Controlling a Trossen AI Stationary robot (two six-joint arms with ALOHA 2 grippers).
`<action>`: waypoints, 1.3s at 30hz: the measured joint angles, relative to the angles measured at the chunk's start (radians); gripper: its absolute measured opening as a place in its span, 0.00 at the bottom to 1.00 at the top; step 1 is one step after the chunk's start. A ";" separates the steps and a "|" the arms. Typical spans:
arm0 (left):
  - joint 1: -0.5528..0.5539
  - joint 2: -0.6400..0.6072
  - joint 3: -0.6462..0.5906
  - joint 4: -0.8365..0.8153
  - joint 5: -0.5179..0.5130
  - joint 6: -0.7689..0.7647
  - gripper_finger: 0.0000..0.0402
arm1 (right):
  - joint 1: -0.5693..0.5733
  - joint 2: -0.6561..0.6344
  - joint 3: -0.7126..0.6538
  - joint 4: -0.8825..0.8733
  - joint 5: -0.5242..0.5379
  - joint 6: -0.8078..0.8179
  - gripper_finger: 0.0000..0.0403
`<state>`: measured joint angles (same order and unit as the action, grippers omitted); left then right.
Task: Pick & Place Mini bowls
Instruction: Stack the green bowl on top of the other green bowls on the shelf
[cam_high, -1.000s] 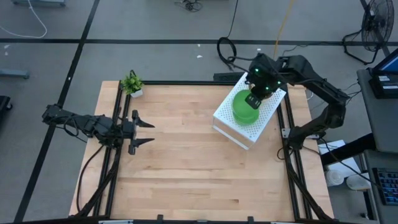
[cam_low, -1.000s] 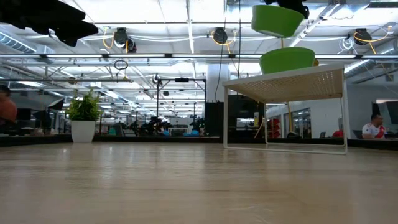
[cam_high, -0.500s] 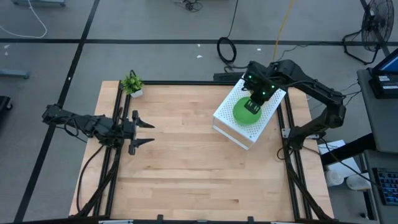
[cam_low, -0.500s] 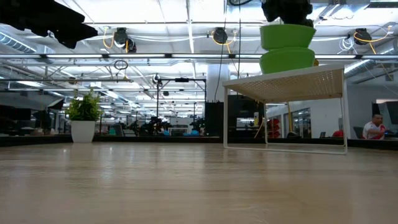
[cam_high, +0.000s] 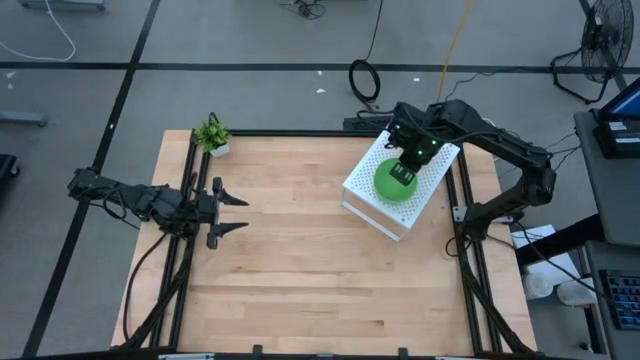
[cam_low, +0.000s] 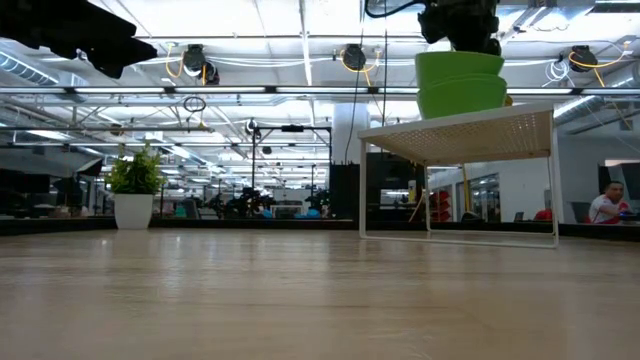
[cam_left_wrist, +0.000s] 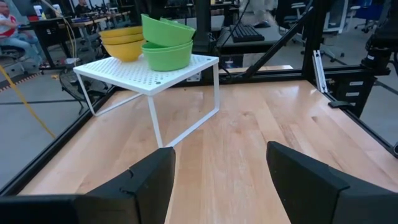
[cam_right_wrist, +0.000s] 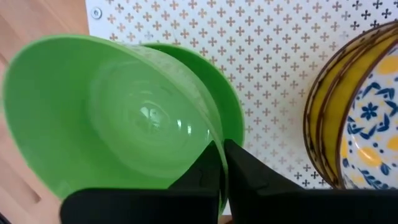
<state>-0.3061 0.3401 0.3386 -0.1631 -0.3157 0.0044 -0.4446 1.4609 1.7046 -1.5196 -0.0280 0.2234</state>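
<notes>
While the right gripper (cam_right_wrist: 221, 163) is pinched on the rim of a bright green plastic mini bowl (cam_right_wrist: 124, 118), that bowl is being nested into another green bowl (cam_low: 462, 97) on the white holed metal rack (cam_high: 420, 195). Patterned cream bowls (cam_right_wrist: 360, 106) are stacked beside it. The job looks nearly done. The left gripper (cam_high: 232, 213) is spread wide, waiting over the wooden tabletop (cam_high: 300, 270).

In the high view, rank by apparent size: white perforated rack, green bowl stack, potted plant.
1. White perforated metal rack, clearly largest.
2. Stack of bright green round bowls, partly hidden by the right tool.
3. Small potted green plant, slightly smaller.
</notes>
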 joint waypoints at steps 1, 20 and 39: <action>0.000 0.000 0.000 0.000 0.000 -0.001 0.63 | 0.000 0.000 0.000 -0.001 0.000 0.000 0.01; 0.000 0.000 0.000 -0.005 0.000 -0.006 0.63 | 0.000 -0.011 0.000 -0.003 -0.002 0.027 0.27; 0.000 0.000 0.000 -0.005 0.000 -0.005 0.63 | 0.075 -0.091 0.000 0.159 0.000 -0.052 0.21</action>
<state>-0.3061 0.3401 0.3386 -0.1683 -0.3157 -0.0010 -0.3696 1.3697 1.7050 -1.3610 -0.0277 0.1713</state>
